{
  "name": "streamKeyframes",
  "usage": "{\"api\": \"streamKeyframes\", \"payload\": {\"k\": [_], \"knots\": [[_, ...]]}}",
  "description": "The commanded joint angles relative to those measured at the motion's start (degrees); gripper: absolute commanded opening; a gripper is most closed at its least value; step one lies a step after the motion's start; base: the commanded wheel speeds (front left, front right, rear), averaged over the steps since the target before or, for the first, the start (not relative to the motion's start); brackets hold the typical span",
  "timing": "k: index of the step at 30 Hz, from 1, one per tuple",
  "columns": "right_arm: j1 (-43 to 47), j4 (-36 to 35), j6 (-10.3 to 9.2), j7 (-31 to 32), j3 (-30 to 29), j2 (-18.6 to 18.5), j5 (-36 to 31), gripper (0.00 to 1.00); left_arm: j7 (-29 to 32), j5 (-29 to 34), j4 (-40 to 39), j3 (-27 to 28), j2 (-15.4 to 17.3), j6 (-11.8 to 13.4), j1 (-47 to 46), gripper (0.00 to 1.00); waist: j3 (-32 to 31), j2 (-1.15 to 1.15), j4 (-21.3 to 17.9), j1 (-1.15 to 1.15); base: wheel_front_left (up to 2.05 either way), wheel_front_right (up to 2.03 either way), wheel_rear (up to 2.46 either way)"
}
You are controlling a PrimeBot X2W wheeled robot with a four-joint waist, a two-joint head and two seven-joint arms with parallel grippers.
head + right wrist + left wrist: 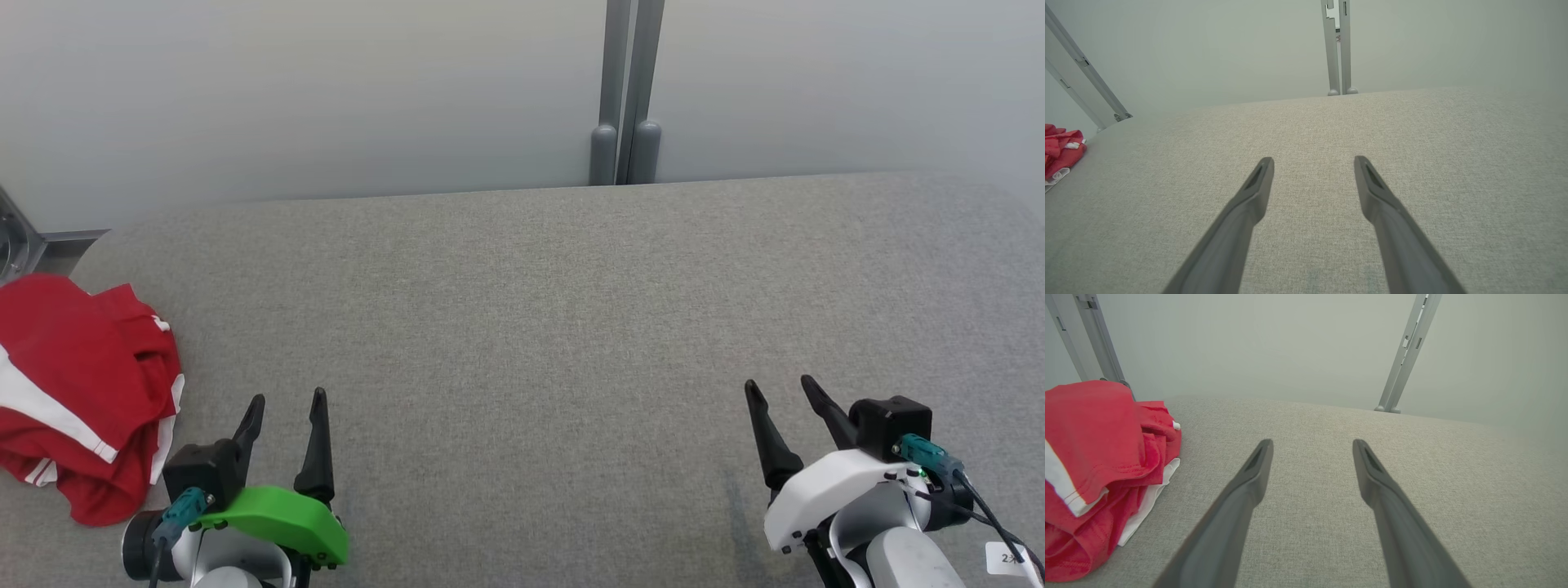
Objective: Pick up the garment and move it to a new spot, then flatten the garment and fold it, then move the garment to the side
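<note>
- Garment: red fabric with white stripes and white trim; crumpled in a loose heap, folds overlapping; lies at the left edge of the grey surface.
- Left end effector: released, fingers spread, empty; just beside the garment, not touching it.
- Right end effector: released, fingers spread, empty; well apart from the garment, over bare surface.
</note>
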Motion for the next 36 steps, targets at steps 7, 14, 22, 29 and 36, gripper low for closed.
{"api": "streamKeyframes", "payload": {"k": [7,14,22,29,36], "knots": [[-1.1,0.3,0.02,-1.1,0.4,-0.1,-3.0,1.0,-0.6,2.0,0.1,0.3,0.2,0.8,-0.4,1.0,-0.2,0.0,0.1,0.0,0.0,0.0,0.0],[-1.2,0.3,0.02,-1.6,0.8,-0.1,-5.3,1.0,-0.8,3.9,-0.3,-0.2,0.8,1.2,0.0,1.0,-0.3,0.0,0.2,0.0,0.0,0.0,0.0],[-1.3,0.6,0.02,-2.1,1.4,-0.1,-8.1,1.0,-1.2,5.6,-0.4,-0.7,1.2,1.6,0.5,1.0,-0.4,0.0,0.4,0.0,0.0,0.0,0.0],[-1.2,0.6,0.01,-2.3,1.6,0.0,-8.1,1.0,-1.3,5.5,-0.5,-1.0,1.3,1.9,0.5,1.0,-0.4,0.0,0.3,0.0,0.0,0.0,0.0],[-1.3,0.5,0.01,-2.2,1.7,0.0,-7.7,1.0,-1.5,4.8,0.0,-1.2,1.4,1.7,0.1,1.0,-0.3,0.0,0.4,0.0,0.0,0.0,0.0]]}}
